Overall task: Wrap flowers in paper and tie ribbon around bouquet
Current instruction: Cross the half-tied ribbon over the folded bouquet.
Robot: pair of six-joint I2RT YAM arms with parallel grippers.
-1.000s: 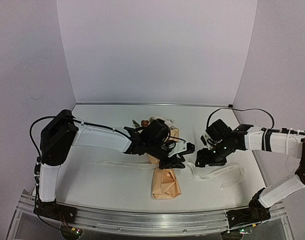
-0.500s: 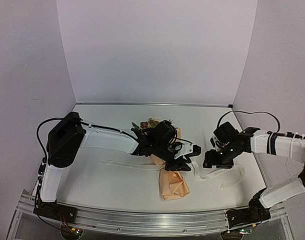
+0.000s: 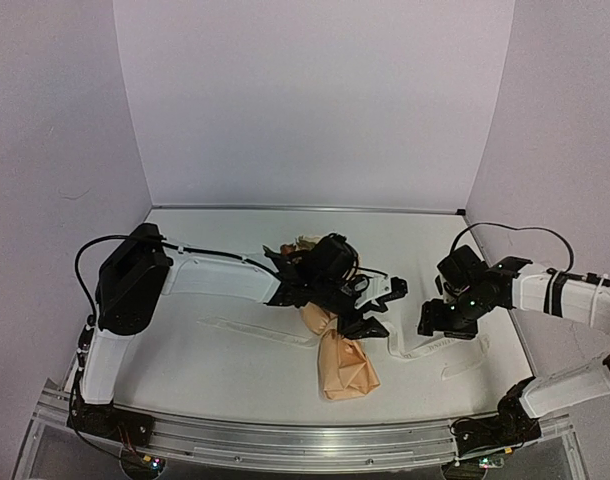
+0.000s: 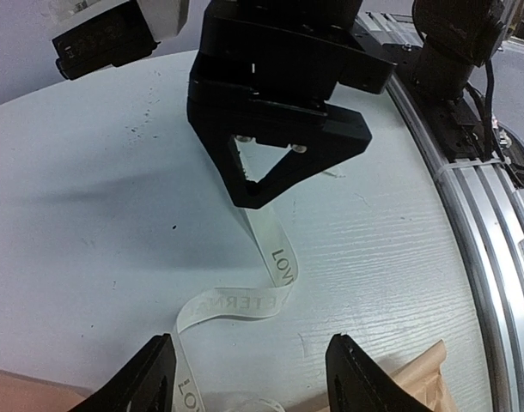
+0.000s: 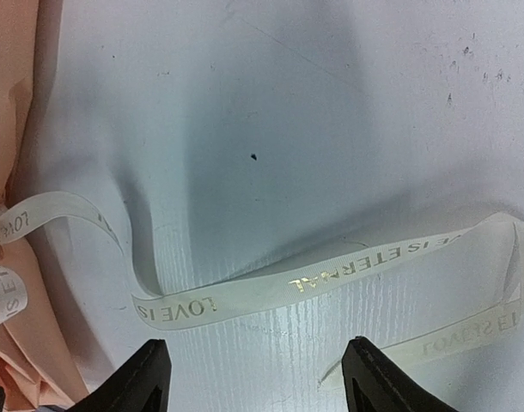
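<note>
The bouquet lies mid-table as a tan paper (image 3: pixel 343 366) cone, narrow end toward me, with flowers (image 3: pixel 301 247) showing at its far end behind my left wrist. The cream ribbon (image 3: pixel 437 347) curls on the table right of the cone; another length (image 3: pixel 250 330) trails off to the left. My left gripper (image 3: pixel 384 306) hovers just right of the cone, open, over a lettered loop of ribbon (image 4: pixel 245 302) and holding nothing. My right gripper (image 3: pixel 436 323) is open above the ribbon (image 5: pixel 331 279), which lies flat beyond its fingertips. Paper (image 5: pixel 21 103) fills the left edge of the right wrist view.
The right gripper's black body (image 4: pixel 271 112) hangs directly ahead of the left gripper, close by. A metal rail (image 3: pixel 285 436) runs along the near table edge, also visible as the rail (image 4: pixel 494 257). Lilac walls close in the back and both sides.
My left gripper has opened wide and shifted right and slightly away from me. The paper cone slid a little to the right. My right gripper has drawn back to the right, still open.
</note>
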